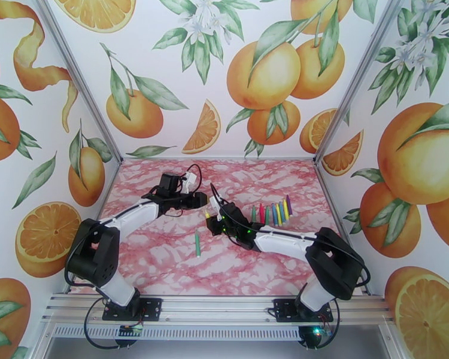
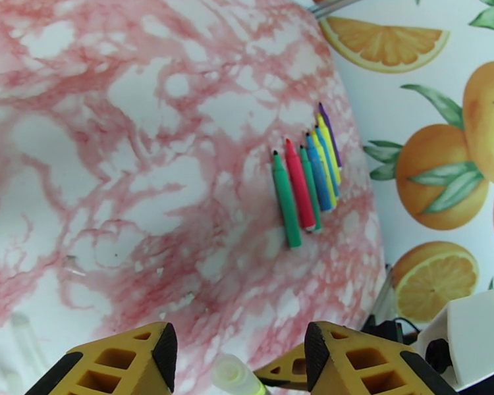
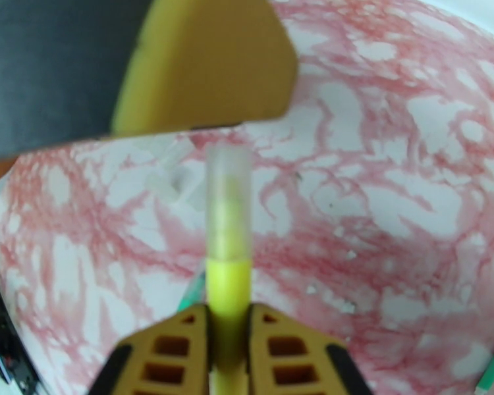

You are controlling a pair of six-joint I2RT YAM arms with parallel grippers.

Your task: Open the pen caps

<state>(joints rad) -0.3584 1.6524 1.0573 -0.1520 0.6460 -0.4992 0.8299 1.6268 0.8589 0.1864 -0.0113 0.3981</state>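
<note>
Pen count: 10, as best I can tell. The row of pens [image 2: 300,189] has 8: 2 green, 1 red, 2 blue, 2 yellow, 1 purple. The far ones overlap, so the blue/yellow split is shaky. Plus 1 loose green pen [image 1: 197,243] and 1 yellow pen [image 3: 228,288] with 1 clear cap [image 3: 228,172]. Arms: 2. Grippers: 2, left gripper [image 2: 237,340] and right gripper [image 3: 228,320].

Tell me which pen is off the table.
The yellow pen, clamped in the right gripper; the lone green pen and the row of pens all lie on the tabletop.
</note>
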